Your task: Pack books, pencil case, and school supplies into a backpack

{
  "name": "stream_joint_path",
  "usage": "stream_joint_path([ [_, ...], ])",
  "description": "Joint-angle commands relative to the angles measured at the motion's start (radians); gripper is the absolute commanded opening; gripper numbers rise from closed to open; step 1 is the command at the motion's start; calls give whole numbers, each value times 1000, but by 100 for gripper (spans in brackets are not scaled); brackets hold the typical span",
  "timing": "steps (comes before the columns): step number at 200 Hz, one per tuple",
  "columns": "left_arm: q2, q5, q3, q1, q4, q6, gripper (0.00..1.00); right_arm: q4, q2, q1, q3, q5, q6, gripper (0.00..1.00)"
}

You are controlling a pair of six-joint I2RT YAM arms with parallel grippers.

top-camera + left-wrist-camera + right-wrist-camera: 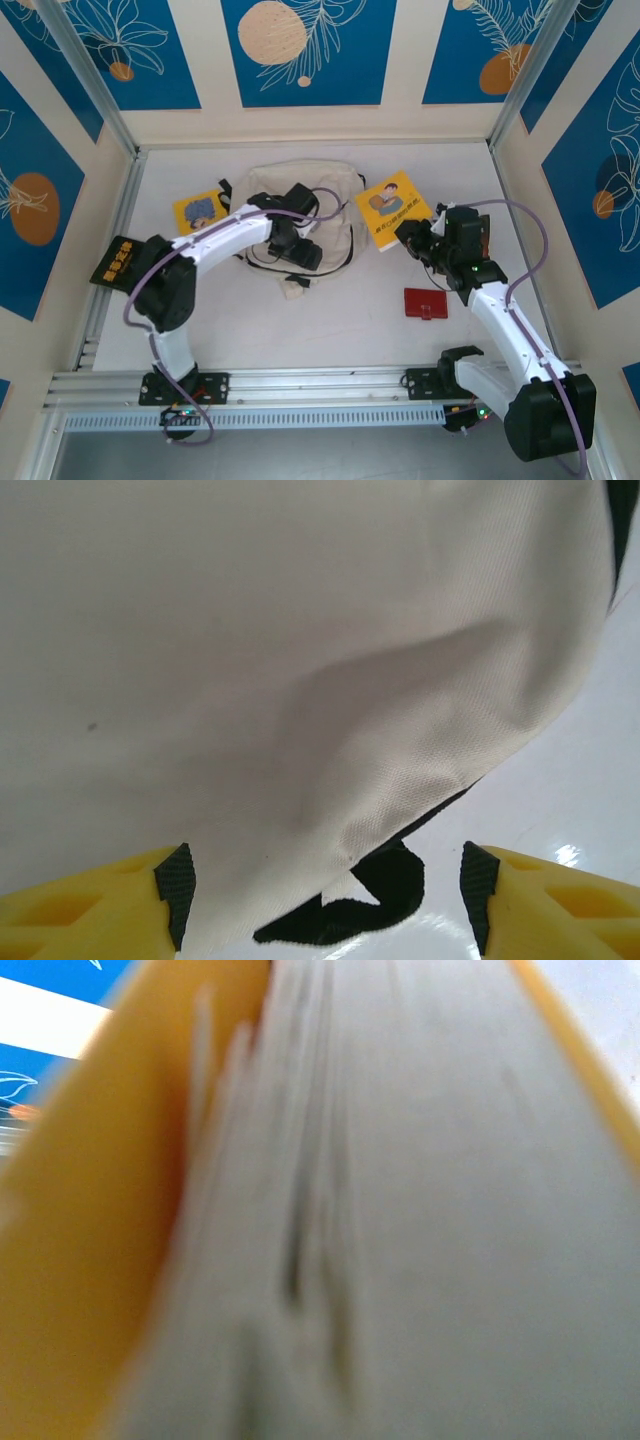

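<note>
Setting: a white tabletop boxed in by cream walls with blue leaf-print panels.
Backpack: lies flat at the middle of the far half, with black straps toward the near side.
Left gripper: over the near edge of the Backpack. Jaws wide, yellow fingers apart, cream cloth and a black strap in the gap.
Right gripper: at the near corner of the right yellow book. Jaws narrow, pinching it. The wrist view shows blurred page edges between yellow covers.
Left yellow book: flat, just left of the Backpack.
Dark book: at the tabletop's left edge.
Pencil case: flat, nearer than the right yellow book, apart from it, beside the right arm.
</note>
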Motion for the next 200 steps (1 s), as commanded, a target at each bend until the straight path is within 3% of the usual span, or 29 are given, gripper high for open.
stream_joint_path([
  [1,62,-10,66,-10,-97,129,72,49,-26,-7,4,-22,-32,8],
  [45,206,-69,169,-8,-183,207,69,27,-26,-7,18,-44,-36,7],
  [99,251,-33,259,-4,-205,211,18,-1,-27,-7,32,-48,-45,7],
  [118,247,-17,289,-5,-203,210,6,-19,-30,-7,36,-37,-47,7],
  [200,123,57,374,12,-124,125,5,-280,-121,-37,95,188,-100,7],
])
